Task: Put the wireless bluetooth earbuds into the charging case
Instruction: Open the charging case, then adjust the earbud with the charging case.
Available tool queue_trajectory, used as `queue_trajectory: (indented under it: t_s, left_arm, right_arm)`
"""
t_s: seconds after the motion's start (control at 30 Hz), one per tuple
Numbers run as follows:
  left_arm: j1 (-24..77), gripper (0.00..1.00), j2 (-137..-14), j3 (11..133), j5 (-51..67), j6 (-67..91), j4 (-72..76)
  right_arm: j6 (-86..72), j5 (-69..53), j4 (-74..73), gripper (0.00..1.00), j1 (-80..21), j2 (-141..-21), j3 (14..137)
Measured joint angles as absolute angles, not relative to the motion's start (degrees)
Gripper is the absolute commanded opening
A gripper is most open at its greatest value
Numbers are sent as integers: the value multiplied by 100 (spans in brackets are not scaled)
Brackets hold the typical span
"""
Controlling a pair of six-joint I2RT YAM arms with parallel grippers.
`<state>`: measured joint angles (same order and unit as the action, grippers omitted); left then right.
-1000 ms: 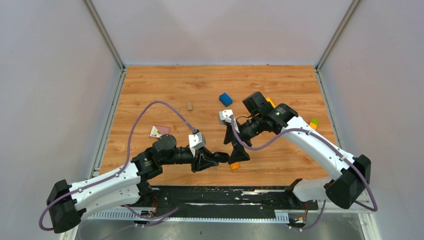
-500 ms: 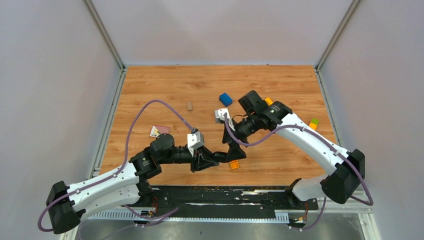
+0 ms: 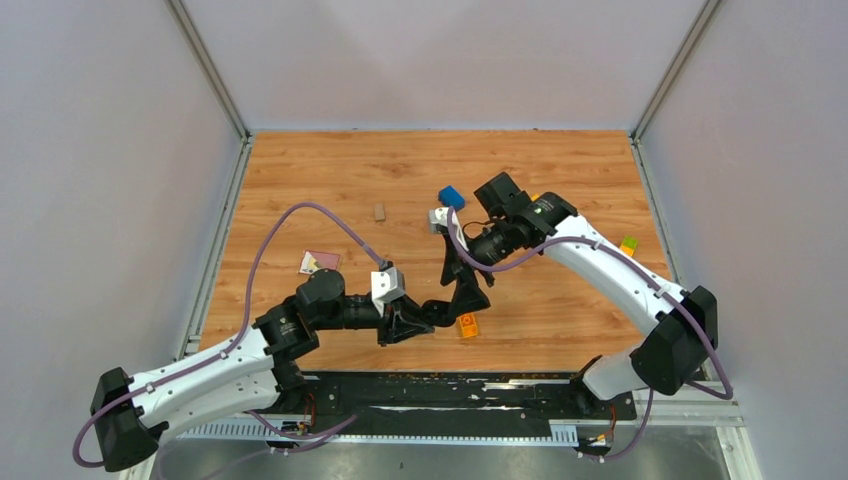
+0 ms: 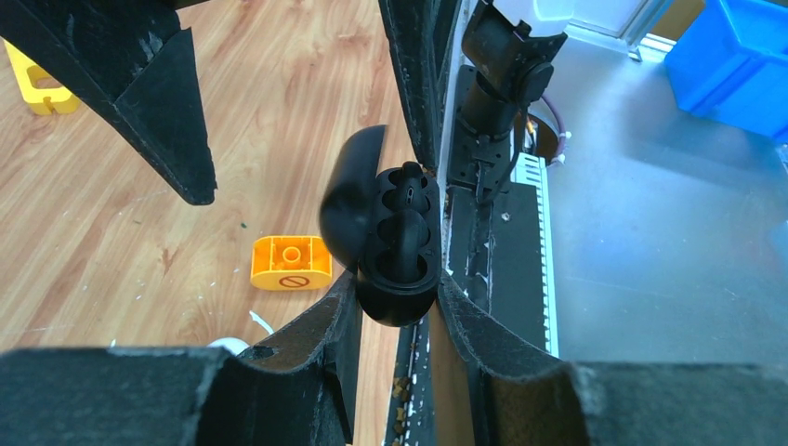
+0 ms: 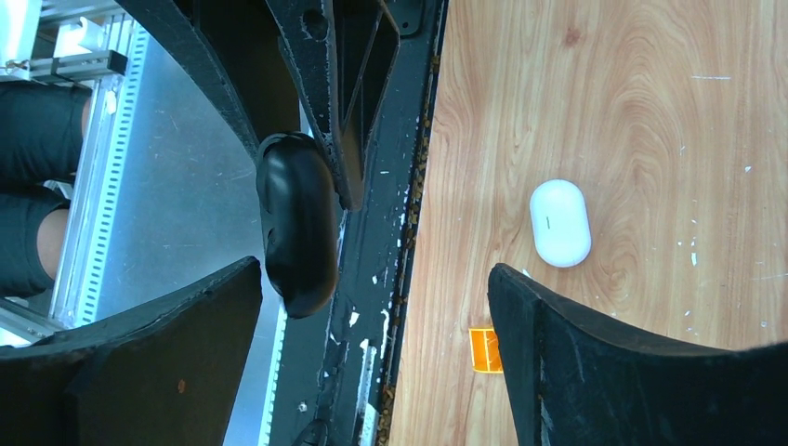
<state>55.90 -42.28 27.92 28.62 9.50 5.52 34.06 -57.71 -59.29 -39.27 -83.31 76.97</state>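
Nearest, the left gripper clamps an open black hinged case, the right gripper hanging wide open and empty above it; farther, the white charging case lies closed on the table, earbuds unseen, so insertion seems not yet done.

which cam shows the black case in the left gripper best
Left wrist: the black case sits lid-open between the fingers of the left gripper, its sockets facing the camera. The right wrist view shows only its smooth outer shell. In the top view it is just a small black shape at the fingertips.

Overhead camera looks down; close wrist cameras share orange block.
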Motion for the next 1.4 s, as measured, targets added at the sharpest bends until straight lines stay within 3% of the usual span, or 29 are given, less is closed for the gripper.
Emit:
queue_trajectory:
  t_s: [0.37,0.53,0.7,0.87,1.4]
  left_arm:
    - [5590,0,-4182,2790,2836,899,495]
    - [5590,0,-4171,2786,2788,880,443]
    - [5590,0,-4169,2781,2587,886,408]
    - [5590,0,-4217,2777,2331,961,416]
    - [5590,0,-4517,2650,2163,1431,976]
  right_arm:
    - [3682,-6187,-6523,90,-3883,-8423,8012]
    - [3800,-5739,-6504,73,-3865,-8106,8149]
    - [3933,-5242,-6167,44,-3850,-7373,8143]
    - [4049,-5406,-6027,41,-3850,-7122,8134]
    - [4202,-5271,-6020,29,-4351,-7852,8099]
